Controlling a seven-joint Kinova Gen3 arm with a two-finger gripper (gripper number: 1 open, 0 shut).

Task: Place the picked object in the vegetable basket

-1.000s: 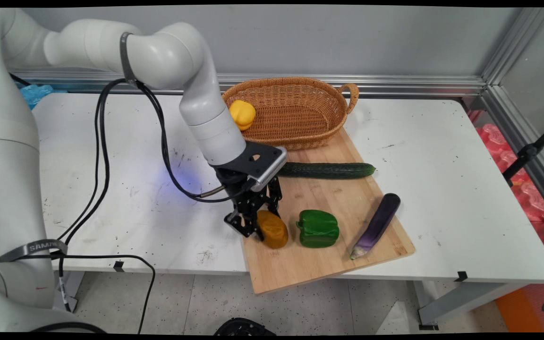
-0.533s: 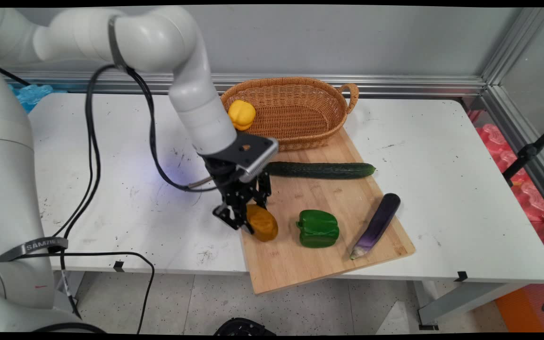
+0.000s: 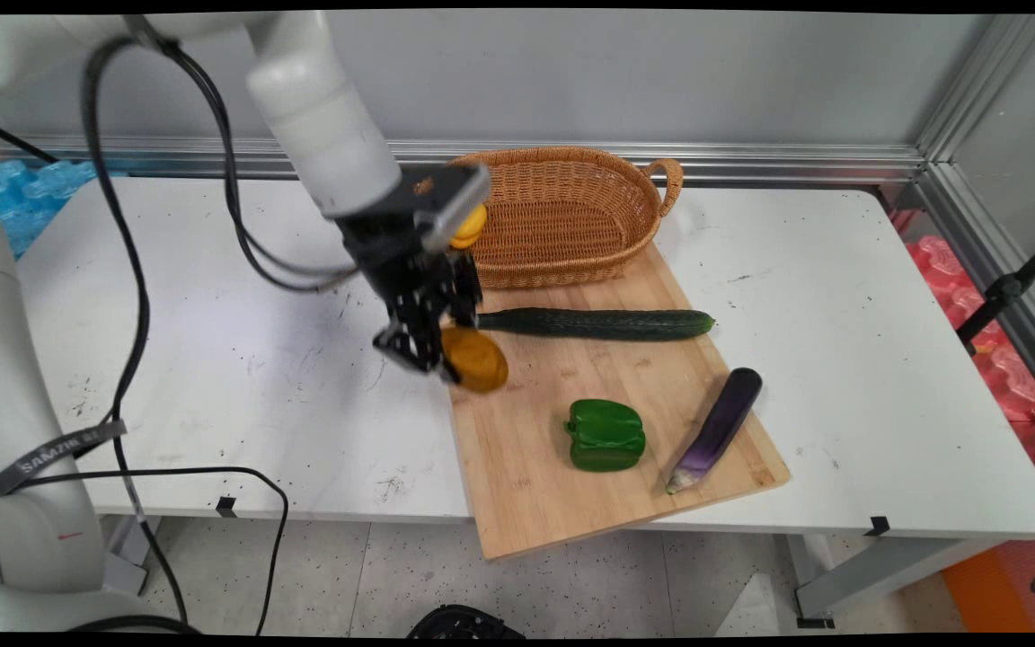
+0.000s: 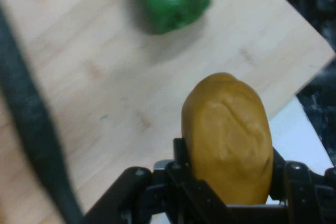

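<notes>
— White table (image 3: 212, 386), speckled and scuffed, backed by a grey wall: what did the scene show at its left side?

— Black cables (image 3: 122, 270) drooped from the white arm, and a grey strap (image 3: 50, 454) around them carried lettering that could not be read with certainty. Next came the gripper (image 3: 446, 346), clamped on an orange-brown potato-like lump (image 3: 474, 359); the hand view showed the lump (image 4: 228, 137) wedged between the fingers, clear of the board, so it hung in the air over the cutting board's left edge.

— And further right?

— A wooden cutting board (image 3: 553, 503) lay slantwise, overhanging the table's near edge. A cucumber (image 3: 598, 323) lay across its far part, just beside the gripper. A green pepper (image 3: 605, 435) sat mid-board, an eggplant (image 3: 720, 427) near the right edge, each well apart, seemingly laid out for separate picking. A yellow pepper (image 3: 471, 225), partly hidden behind the wrist, rested at the left end of a wicker basket (image 3: 571, 216) that touched the board's far end.

— Any brands?

— None legible.
</notes>
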